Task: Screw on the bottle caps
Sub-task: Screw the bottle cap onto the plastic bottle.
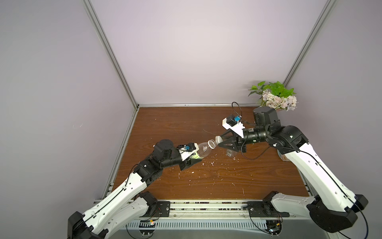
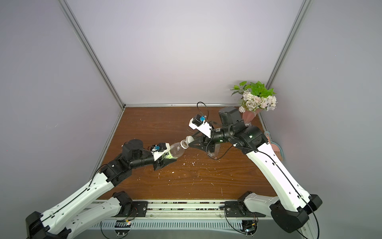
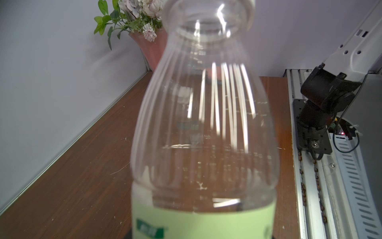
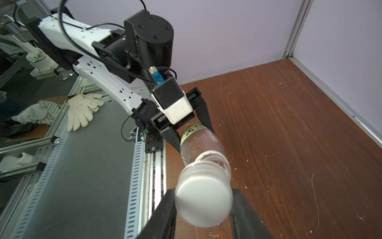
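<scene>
Above the table (image 1: 206, 186), the left claw (image 4: 195, 138) clamps the green-labelled bottle (image 1: 203, 150) by its body, open neck pointing beyond its fingertips. The right claw (image 1: 221, 141) pinches a white cap (image 4: 203, 202), tilted, just beside that mouth.

Tabletop (image 1: 206, 186): dark brown wood grain, scratched, strewn with white specks.
Walls (image 1: 196, 51): plain pale lilac panels on three sides of the tabletop, evenly lit.
Aluminium posts (image 1: 110, 53): rising from its far corners.
Pink vase of pale flowers (image 2: 250, 115): far right corner.
Slotted grey metal rail (image 1: 196, 224): along its near edge.
</scene>
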